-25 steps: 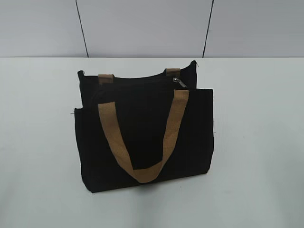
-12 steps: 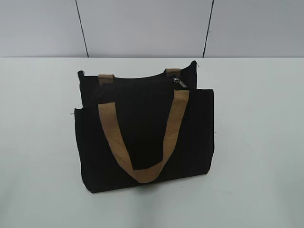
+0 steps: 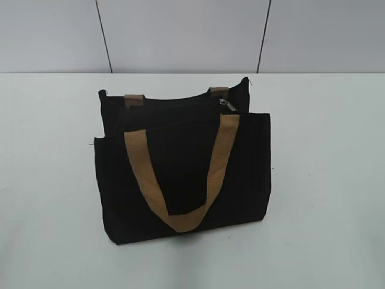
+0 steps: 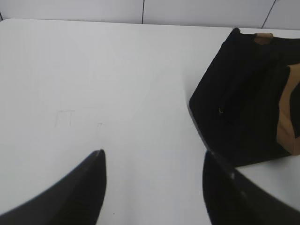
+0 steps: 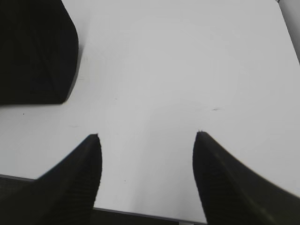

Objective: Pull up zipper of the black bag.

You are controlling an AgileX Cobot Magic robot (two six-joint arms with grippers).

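The black bag [image 3: 180, 174] lies flat on the white table [image 3: 325, 180] with one tan strap handle [image 3: 180, 180] running down its front. The zipper's silver pull tab [image 3: 227, 105] sits at the right end of the top edge. Neither arm shows in the exterior view. In the left wrist view my left gripper [image 4: 152, 157] is open and empty above bare table, with the bag [image 4: 234, 93] to its upper right. In the right wrist view my right gripper [image 5: 147, 136] is open and empty near the table's front edge, with the bag [image 5: 33, 51] at the upper left.
A grey panelled wall [image 3: 180, 36] stands behind the table. The table's front edge [image 5: 140, 213] shows just below my right gripper. Faint pencil marks [image 4: 65, 117] lie on the table left of the bag.
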